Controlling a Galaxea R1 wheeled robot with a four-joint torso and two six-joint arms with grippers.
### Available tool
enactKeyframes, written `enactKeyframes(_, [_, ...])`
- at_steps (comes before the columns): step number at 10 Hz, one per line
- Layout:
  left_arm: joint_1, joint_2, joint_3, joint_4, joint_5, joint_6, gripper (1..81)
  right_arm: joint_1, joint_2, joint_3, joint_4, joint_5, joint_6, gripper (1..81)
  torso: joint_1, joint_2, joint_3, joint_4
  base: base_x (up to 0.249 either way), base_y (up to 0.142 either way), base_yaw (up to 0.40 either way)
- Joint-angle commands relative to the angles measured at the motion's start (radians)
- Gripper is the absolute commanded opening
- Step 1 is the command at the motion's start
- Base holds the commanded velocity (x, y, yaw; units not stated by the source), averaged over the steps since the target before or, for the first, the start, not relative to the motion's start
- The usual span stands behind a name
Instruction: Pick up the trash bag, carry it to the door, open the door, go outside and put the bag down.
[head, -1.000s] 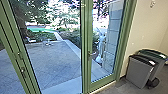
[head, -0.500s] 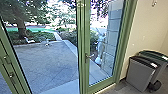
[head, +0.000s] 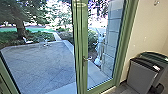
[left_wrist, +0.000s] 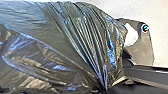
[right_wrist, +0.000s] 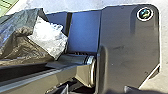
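Observation:
Folds of the dark trash bag (left_wrist: 75, 32) run together to a tight gather in the left wrist view, where my left gripper (left_wrist: 106, 87) is shut on it. Part of the same bag (right_wrist: 15, 32) shows in the right wrist view, with crumpled whitish material (right_wrist: 48, 37) against it, beside the robot's own bar and plate. Ahead in the head view, the green-framed glass door (head: 82, 72) has a metal lever handle (head: 86, 59) on its middle upright. How my right gripper stands is unclear.
Grey bins, the nearer one (head: 142, 76) with a dark lid, stand by the cream wall (head: 147, 27) right of the door. Beyond the glass lie a paved yard (head: 42, 65), a tree (head: 21, 30), pale chairs and a stone wall (head: 113, 37).
The head camera has moved, shifting its picture: the door's middle upright and left frame now stand farther left, and more of the yard and tree shows through the glass.

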Motion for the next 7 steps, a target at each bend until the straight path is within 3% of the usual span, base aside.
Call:
enactKeyframes(1, [-0.044,0.001,0.002,0.005,0.062,0.002,1.0,0.039,0.026,0.010,-0.021,-0.065,-0.014,81.1,0.000,0.000,0.000,0.000,0.191,-0.067,0.000])
enactKeyframes(7, [-0.037,0.003,0.002,0.004,0.061,0.002,1.0,0.036,0.024,0.008,-0.021,-0.064,-0.014,81.1,0.000,0.000,0.000,0.000,0.191,-0.067,0.000])
